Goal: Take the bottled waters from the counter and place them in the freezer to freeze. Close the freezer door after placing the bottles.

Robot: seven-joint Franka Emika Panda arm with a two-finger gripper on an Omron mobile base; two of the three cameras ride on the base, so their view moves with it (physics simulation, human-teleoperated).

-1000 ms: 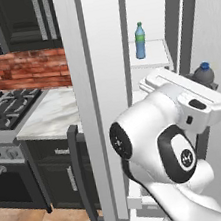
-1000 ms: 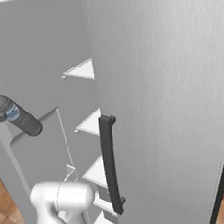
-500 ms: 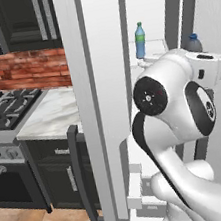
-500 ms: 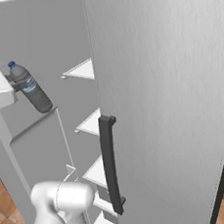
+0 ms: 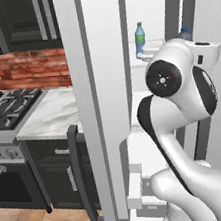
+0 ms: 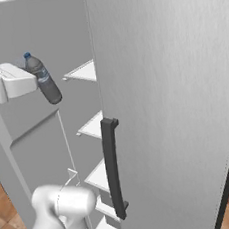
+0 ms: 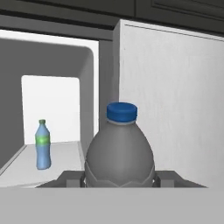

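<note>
My gripper (image 7: 119,178) is shut on the greyish bottled water (image 7: 120,151), which has a blue cap and stands upright between the fingers (image 7: 70,177). In the right base view the same bottle (image 6: 49,89) hangs tilted from the gripper (image 6: 36,81) in front of the open freezer, level with its upper shelves (image 6: 81,70). The other bottled water (image 5: 140,39), translucent blue with a green cap, stands on a white upper freezer shelf (image 7: 26,168); it appears ahead and to the left (image 7: 42,144) of the held one. The freezer door (image 5: 110,82) stands wide open. The counter (image 5: 52,114) lies to the left.
The wider grey fridge door (image 6: 171,105) with its dark bar handle (image 6: 113,172) is closed on the right. A black gas stove (image 5: 0,107) sits left of the counter, beneath a brick backsplash (image 5: 20,68). Lower white freezer shelves (image 6: 92,126) are bare.
The arm has lifted the grey bottle up and carried it further in toward the freezer's upper shelf. The blue bottle has not moved.
</note>
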